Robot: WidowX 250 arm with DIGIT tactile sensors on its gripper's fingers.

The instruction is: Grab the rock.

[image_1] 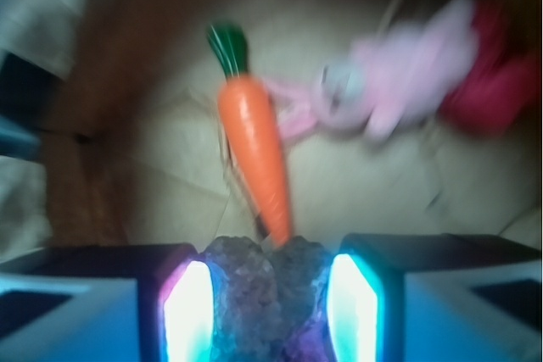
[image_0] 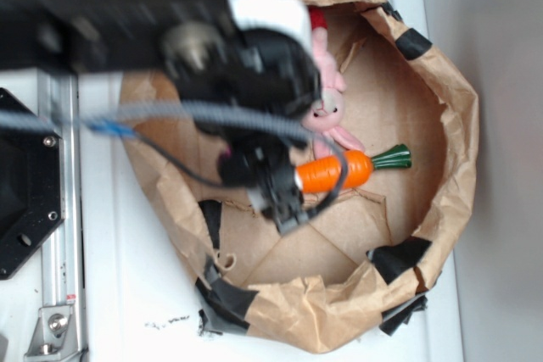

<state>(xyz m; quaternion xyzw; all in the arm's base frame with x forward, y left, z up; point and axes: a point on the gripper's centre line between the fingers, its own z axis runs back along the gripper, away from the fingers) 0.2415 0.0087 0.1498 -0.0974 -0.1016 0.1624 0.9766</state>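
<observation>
Paper basin (image_0: 450,116), brown, crumpled, patched with black tape (image_0: 399,256), on white tabletop (image_0: 127,294). Gripper (image_1: 270,303) raised above basin's floor, fingers (image_1: 188,311) seemingly clamped on rock (image_1: 263,290), though blurred. Pink plush rabbit (image_1: 399,82) beside carrot. Orange carrot (image_1: 254,154), green-topped, tip below rock. Rock itself dark, rough, between the pads.

Brown paper bag (image_0: 450,125) — rolled rim patched with black tape patches (image_0: 399,256) — lies on a white table (image_0: 127,294). Inside it, an orange toy carrot (image_0: 335,171) with green top (image_0: 392,157) lies mid-floor. A pink plush rabbit (image_0: 329,103) lies just beside the carrot, against the bag's rim.
</observation>
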